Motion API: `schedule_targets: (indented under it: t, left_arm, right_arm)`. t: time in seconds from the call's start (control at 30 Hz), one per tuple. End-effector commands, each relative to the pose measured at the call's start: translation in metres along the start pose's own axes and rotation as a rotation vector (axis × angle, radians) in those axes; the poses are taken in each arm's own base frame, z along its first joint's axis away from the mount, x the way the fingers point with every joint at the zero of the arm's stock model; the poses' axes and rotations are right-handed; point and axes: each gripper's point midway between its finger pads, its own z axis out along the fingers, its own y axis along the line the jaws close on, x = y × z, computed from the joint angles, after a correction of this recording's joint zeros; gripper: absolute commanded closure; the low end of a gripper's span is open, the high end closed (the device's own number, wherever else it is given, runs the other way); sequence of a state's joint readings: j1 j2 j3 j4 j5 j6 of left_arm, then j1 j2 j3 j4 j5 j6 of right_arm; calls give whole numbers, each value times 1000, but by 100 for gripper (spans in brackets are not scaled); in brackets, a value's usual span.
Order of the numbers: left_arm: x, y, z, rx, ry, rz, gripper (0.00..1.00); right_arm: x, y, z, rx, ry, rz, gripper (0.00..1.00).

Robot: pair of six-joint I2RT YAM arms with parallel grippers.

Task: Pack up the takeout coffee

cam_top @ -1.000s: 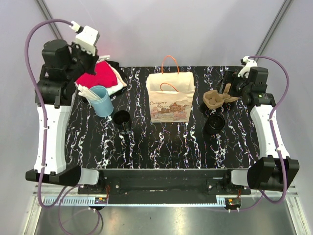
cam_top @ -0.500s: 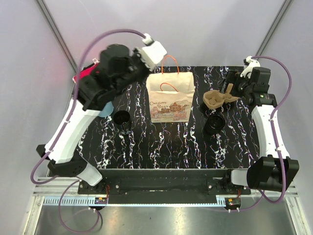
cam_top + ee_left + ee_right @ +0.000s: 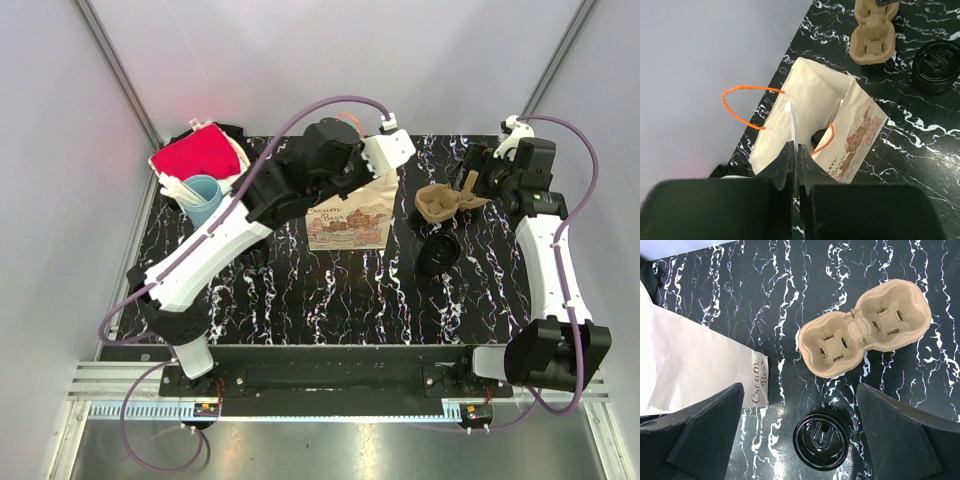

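The left gripper (image 3: 796, 148) is pinched almost flat. Its fingers (image 3: 784, 162) nip a thin white stick (image 3: 792, 120) that I see edge-on and take for a stirrer, though it's too slim to be sure. The stick hangs right over the open mouth of the paper bag (image 3: 812, 92), between the two orange handles, so to my eye the step in hand is dropping this extra into the bag. Something dark sits low inside, and I can't make out what. The left arm behind it is at a long reach, stretched from its base at the near left corner diagonally across the table (image 3: 300, 300), with the wrist bent down over the bag's top. The next move, I'd say, is to lower the stick a little past the rim, clear of the handles, and then let go. Dropped from too high or off-centre, it could catch the paper edge and slide out. The right gripper (image 3: 800, 390) is spread wide and holds nothing, hovering above the cardboard cup carrier (image 3: 865, 325) and the lidded black cup (image 3: 821, 440). Those two sit close together just right of the bag, not packed yet. That arm runs up along the right edge with its wrist turned inward. A blue cup (image 3: 203, 195) with more white sticks and a red cloth (image 3: 195, 155) lie at the far left corner.
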State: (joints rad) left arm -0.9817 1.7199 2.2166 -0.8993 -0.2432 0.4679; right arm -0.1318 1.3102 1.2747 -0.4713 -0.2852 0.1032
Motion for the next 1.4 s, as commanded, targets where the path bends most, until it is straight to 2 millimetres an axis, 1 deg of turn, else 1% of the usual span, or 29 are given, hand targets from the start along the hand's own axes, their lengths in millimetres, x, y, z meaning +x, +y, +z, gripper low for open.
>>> schedule_targets:
  t: [0.0, 0.07, 0.1, 0.17, 0.2, 0.37, 0.4, 0.43, 0.5, 0.63, 0.7, 0.77, 0.83, 0.87, 0.9, 0.93, 0.97, 1.0, 1.03, 1.07, 1.1, 1.13, 1.17, 1.2, 1.23, 1.27, 1.3, 1.33, 1.37]
  left_arm:
    - [-1, 6, 17, -52, 25, 10, 100]
    - [-1, 5, 23, -50, 28, 6, 100]
    - [2, 1, 31, -47, 41, 10, 100]
    - [2, 0, 37, -49, 47, 15, 99]
    - [5, -2, 44, -48, 60, 21, 95]
    - [7, -6, 60, -47, 75, 34, 91]
    - [9, -8, 65, -45, 82, 36, 89]
    - [9, -8, 67, -45, 81, 37, 85]
    - [12, -11, 73, -41, 88, 41, 82]
    - [9, -12, 78, -46, 76, 34, 69]
    - [5, -13, 80, -44, 60, 29, 65]
    - [0, -11, 78, -43, 39, 22, 55]
    - [-9, -11, 75, -36, -1, 4, 38]
    - [-14, -7, 69, -40, -20, -6, 31]
    - [-21, -4, 66, -48, -46, -20, 27]
    - [-29, 3, 56, -62, -74, -32, 21]
    - [-32, 8, 50, -73, -90, -41, 8]
    - [-38, 15, 43, -87, -117, -61, 3]
    - [-42, 28, 28, -110, -143, -81, 1]
    - [-45, 37, 20, -128, -167, -104, 1]
    - [-38, 47, 16, -144, -160, -119, 1]
    - [-39, 59, -1, -161, -182, -136, 1]
    - [-37, 67, -8, -176, -187, -159, 1]
    - [-19, 77, -7, -195, -150, -171, 1]
    - [-18, 88, -24, -216, -171, -185, 1]
    - [-13, 96, -31, -233, -179, -201, 1]
    - [12, 103, -27, -249, -131, -209, 1]
    - [12, 112, -47, -271, -160, -218, 1]
    - [18, 119, -52, -294, -164, -226, 1]
  right_arm:
    - [-14, 7, -6, -34, -57, -3, 0]
    - [-14, 7, -6, -35, -55, -1, 0]
    - [-14, 7, -6, -37, -55, 1, 0]
    - [-14, 7, -5, -42, -54, 4, 0]
    - [-12, 7, -4, -43, -50, 5, 0]
    - [-10, 8, -3, -52, -43, 10, 0]
    - [-10, 8, -3, -54, -43, 8, 0]
    - [-10, 8, -2, -54, -43, 8, 0]
    - [-10, 9, -2, -56, -43, 10, 0]
    - [-10, 9, -2, -60, -40, 11, 0]
    - [-9, 9, -2, -60, -41, 10, 1]
    - [-9, 9, -2, -61, -40, 11, 0]
    - [-9, 9, -2, -62, -40, 12, 1]
    - [-9, 9, -2, -60, -39, 13, 1]
    - [-8, 9, -1, -63, -37, 15, 1]
    - [-8, 9, -2, -61, -39, 14, 1]
    - [-9, 9, -2, -60, -41, 14, 1]
    - [-9, 9, -2, -62, -41, 14, 1]
    - [-10, 9, -3, -61, -42, 14, 1]
    - [-9, 9, -3, -64, -42, 15, 0]
    - [-9, 10, -3, -65, -41, 14, 0]
    - [-10, 9, -3, -65, -42, 14, 1]
    - [-9, 10, -3, -67, -41, 14, 1]
    - [-9, 10, -2, -68, -40, 15, 0]
    - [-9, 10, -2, -70, -39, 15, 1]
    - [-9, 10, -3, -71, -39, 15, 1]
    - [-8, 10, -2, -72, -36, 17, 0]
    - [-9, 11, -2, -74, -38, 18, 0]
    - [-9, 11, -3, -76, -40, 17, 0]
